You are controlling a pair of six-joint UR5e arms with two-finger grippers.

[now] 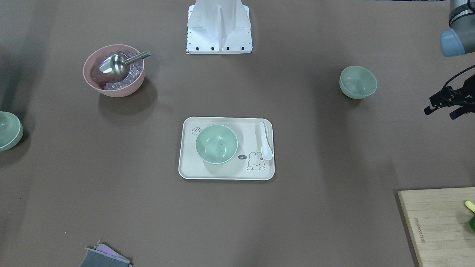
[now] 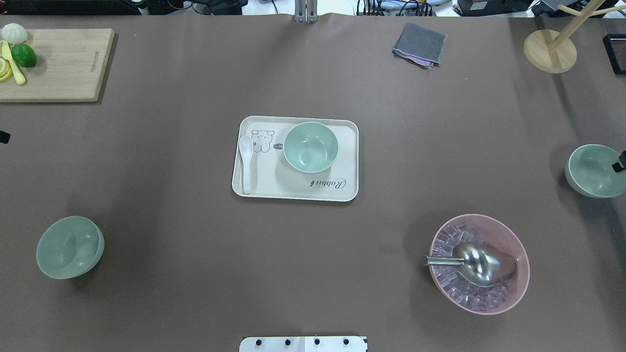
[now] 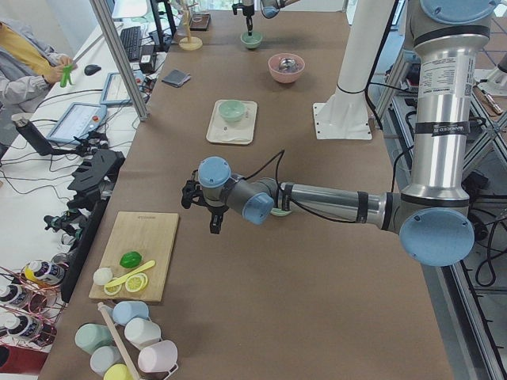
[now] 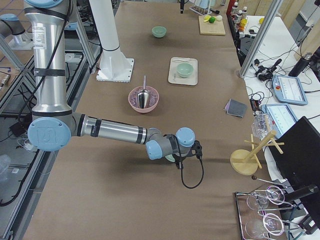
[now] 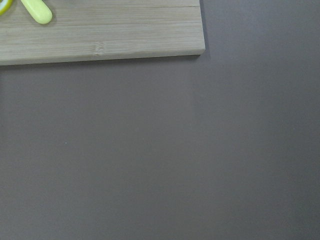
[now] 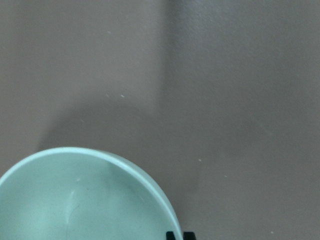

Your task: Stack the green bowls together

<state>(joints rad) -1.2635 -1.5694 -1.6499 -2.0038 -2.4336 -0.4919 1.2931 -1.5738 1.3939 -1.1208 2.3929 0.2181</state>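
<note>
Three pale green bowls show in the overhead view. One (image 2: 310,146) stands on the cream tray (image 2: 293,191) at the middle. One (image 2: 70,247) stands alone at the near left. One (image 2: 592,171) is at the right edge. My right gripper (image 2: 619,164) is at the right bowl's rim. In the right wrist view its fingertips (image 6: 171,235) stand close together astride the rim of that bowl (image 6: 75,200). My left gripper (image 1: 441,112) is open and empty, hovering between the left bowl (image 1: 358,82) and the cutting board (image 1: 438,222).
A pink ribbed bowl (image 2: 519,247) with ice and a metal scoop (image 2: 479,264) stands near right. A white spoon (image 2: 246,161) lies on the tray. A cutting board (image 2: 63,63) with fruit, a grey cloth (image 2: 419,45) and a wooden stand (image 2: 550,49) line the far side.
</note>
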